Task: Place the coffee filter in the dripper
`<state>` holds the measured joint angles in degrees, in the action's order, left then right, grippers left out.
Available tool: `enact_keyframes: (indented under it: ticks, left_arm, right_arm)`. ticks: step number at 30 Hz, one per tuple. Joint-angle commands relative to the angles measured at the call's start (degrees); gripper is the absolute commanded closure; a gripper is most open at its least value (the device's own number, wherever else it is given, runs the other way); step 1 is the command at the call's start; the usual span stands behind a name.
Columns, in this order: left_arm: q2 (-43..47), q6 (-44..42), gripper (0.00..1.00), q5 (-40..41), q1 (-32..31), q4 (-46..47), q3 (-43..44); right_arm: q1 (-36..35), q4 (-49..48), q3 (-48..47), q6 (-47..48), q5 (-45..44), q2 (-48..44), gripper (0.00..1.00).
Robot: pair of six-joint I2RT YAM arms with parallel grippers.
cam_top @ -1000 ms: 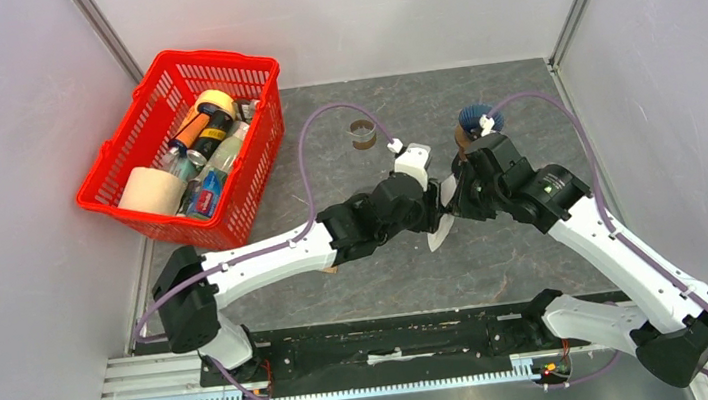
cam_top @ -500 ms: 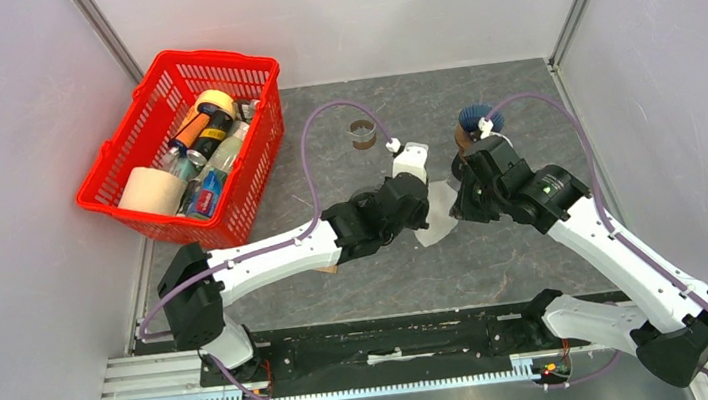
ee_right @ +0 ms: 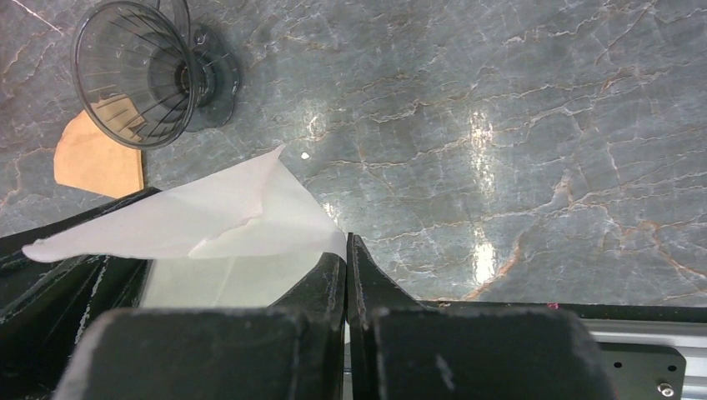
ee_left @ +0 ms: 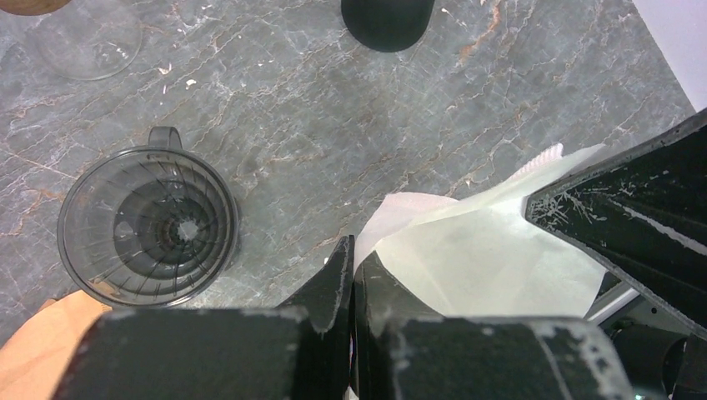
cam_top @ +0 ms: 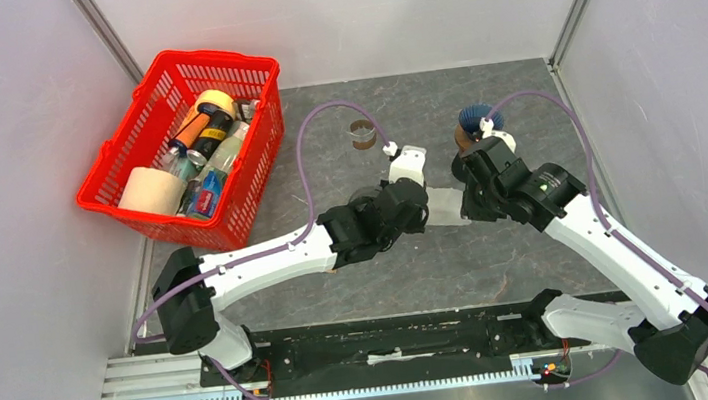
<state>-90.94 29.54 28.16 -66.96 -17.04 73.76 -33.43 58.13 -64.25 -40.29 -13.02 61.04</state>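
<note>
Showing the coffee filter (ee_left: pixel 483 258) stretched between both pincers above the bench (ee_left: pixel 333 108): the left pincer (ee_left: pixel 352 250) is clamped on one edge, the right pincer (ee_right: pixel 347 246) on the opposite edge. The dripper (ee_left: pixel 148 227) stands upright on the bench, below and beside the left pincer, apart from the filter.

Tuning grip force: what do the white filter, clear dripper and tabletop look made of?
White folded coffee filter: thin matte paper, translucent, creased, crimped edge.
Clear ribbed cone dripper: glossy see-through plastic or glass; cannot tell which.
Grey veined tabletop: stone-look, semi-gloss with glare spots; possibly laminate.
</note>
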Motion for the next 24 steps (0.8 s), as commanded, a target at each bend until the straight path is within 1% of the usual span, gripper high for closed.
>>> enact_keyframes:
  ticks: [1, 4, 6, 8, 11, 15, 17, 19, 22, 24]
  left_arm:
    - [2.3, -2.1, 0.94, 3.4, 0.9, -3.4, 0.5]
    - [2.4, -3.0, 0.89, -1.5, 0.9, -2.2, 0.6]
    - [2.7, -3.8, 0.82, -5.6, 0.8, -0.8, 0.6]
    - [2.9, -4.3, 0.76, -9.2, 0.8, 0.3, 0.8]
    - [3.9, -4.7, 0.59, -13.5, 0.9, 1.5, 0.8]
    - [6.7, -4.9, 0.31, -16.7, 0.8, 2.7, -0.1]
    - [8.7, -5.0, 0.20, -17.7, 0.8, 3.5, -1.0]
    - [11.3, -5.1, 0.15, -18.6, 0.8, 4.6, -2.3]
    - [16.2, -5.0, 0.13, -18.8, 0.8, 6.0, -5.3]
    - [19.9, -4.6, 0.12, -17.3, 0.8, 6.4, -7.5]
  right_arm:
    - [1.4, 5.9, -2.1, 3.6, -4.6, -0.4, 1.00]
    - [1.4, 3.8, -2.2, 5.2, 1.7, -0.6, 1.00]
    - [1.3, 2.5, -2.8, 5.5, 4.6, -0.7, 1.00]
    - [1.4, 2.2, -3.8, 5.8, 5.6, -0.4, 1.00]
    - [1.4, 2.4, -5.3, 5.6, 3.9, 0.5, 1.00]
    - [1.3, 3.7, -7.3, 5.2, 1.0, 1.8, 1.00]
    - [1.5, 4.3, -8.3, 5.1, -0.1, 2.5, 1.00]
    - [1.6, 5.0, -9.5, 5.0, -1.0, 3.5, 1.00]
    - [2.4, 5.3, -12.4, 5.5, -2.1, 4.7, 1.00]
    - [3.2, 5.6, -14.7, 5.9, -2.6, 5.5, 1.00]
